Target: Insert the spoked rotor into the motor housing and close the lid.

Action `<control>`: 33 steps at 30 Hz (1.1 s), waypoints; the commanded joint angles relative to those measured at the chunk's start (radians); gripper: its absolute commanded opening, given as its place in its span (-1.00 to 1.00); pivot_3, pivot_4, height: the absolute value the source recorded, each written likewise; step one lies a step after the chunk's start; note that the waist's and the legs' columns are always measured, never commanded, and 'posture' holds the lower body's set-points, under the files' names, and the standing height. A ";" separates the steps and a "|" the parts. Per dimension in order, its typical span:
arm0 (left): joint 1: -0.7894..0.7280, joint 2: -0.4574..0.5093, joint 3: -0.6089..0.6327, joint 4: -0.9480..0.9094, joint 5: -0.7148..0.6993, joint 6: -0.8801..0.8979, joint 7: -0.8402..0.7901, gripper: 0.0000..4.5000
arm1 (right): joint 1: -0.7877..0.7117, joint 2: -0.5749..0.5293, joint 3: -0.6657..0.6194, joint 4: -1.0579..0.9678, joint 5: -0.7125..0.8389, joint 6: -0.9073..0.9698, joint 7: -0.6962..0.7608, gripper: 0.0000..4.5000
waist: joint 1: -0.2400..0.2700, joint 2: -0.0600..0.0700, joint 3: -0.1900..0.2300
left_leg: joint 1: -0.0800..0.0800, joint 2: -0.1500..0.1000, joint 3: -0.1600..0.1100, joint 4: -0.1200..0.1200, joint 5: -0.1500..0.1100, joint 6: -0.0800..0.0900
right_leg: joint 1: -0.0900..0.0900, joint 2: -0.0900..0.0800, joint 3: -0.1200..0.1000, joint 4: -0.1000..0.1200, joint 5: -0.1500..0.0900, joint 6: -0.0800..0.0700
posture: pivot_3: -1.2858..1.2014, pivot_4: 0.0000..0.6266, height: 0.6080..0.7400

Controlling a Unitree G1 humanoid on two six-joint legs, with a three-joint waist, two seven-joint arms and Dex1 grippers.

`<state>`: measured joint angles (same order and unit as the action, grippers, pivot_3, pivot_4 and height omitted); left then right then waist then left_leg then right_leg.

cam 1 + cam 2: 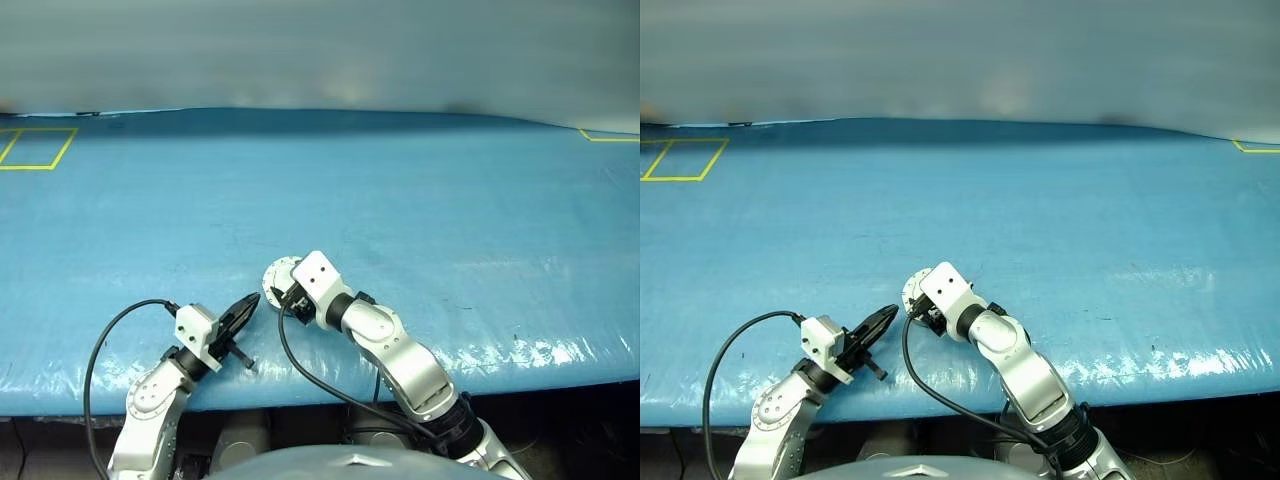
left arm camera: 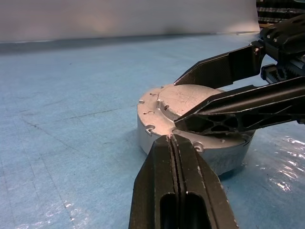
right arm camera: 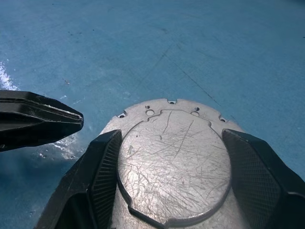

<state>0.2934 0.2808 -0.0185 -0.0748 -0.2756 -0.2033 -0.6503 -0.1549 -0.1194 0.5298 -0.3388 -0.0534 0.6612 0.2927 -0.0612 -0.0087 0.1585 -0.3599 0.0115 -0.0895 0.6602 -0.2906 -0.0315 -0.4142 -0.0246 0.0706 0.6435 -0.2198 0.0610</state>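
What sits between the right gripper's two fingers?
The lid, closed flat on the motor housing, lies between the right gripper's fingers, clearest in the right wrist view.

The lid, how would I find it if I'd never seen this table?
Start at the near edge of the blue table, where the two robot arms meet. The lid is the scratched grey metal disc lying flat on the round motor housing, between the right gripper's two black fingers.

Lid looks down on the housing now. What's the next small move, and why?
Probably open the right gripper. The lid lies flat on the motor housing, the right gripper's fingers closed on the raised centre; the shut left gripper is moving just short of the rim.
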 commanded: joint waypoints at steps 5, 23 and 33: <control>-0.084 0.074 0.096 -0.307 -0.240 0.407 0.150 -1.00 | 0.009 -0.007 -0.014 0.026 -0.012 0.006 -0.006 0.35 | 0.001 -0.004 0.001 | -0.001 0.001 -0.001 0.000 0.000 0.000 | 0.000 0.000 -0.001 0.000 0.000 0.000 | 0.03 -0.52 1.00; -0.419 0.184 0.081 -0.238 -0.492 1.088 0.247 -1.00 | 0.009 0.002 -0.023 0.035 -0.013 0.001 -0.007 0.35 | -0.005 -0.003 0.000 | 0.001 0.000 -0.003 -0.001 0.001 -0.002 | 0.002 0.000 -0.002 0.000 0.001 0.001 | 0.03 -0.52 1.00; -0.440 0.189 0.015 -0.197 -0.418 1.103 0.206 -1.00 | 0.009 0.006 -0.026 0.029 -0.009 0.010 -0.006 0.35 | -0.003 -0.002 0.000 | 0.001 0.000 -0.003 -0.001 0.002 -0.003 | 0.002 0.000 -0.002 0.000 0.001 0.001 | 0.03 -0.52 1.00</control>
<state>-0.1412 0.4675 0.0101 -0.2743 -0.7074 0.8907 -0.4337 -0.1523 -0.1101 0.5196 -0.3225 -0.0526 0.6460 0.2981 -0.0643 -0.0111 0.1586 -0.3587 0.0110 -0.0925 0.6593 -0.2888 -0.0344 -0.4125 -0.0244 0.0692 0.6439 -0.2192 0.0616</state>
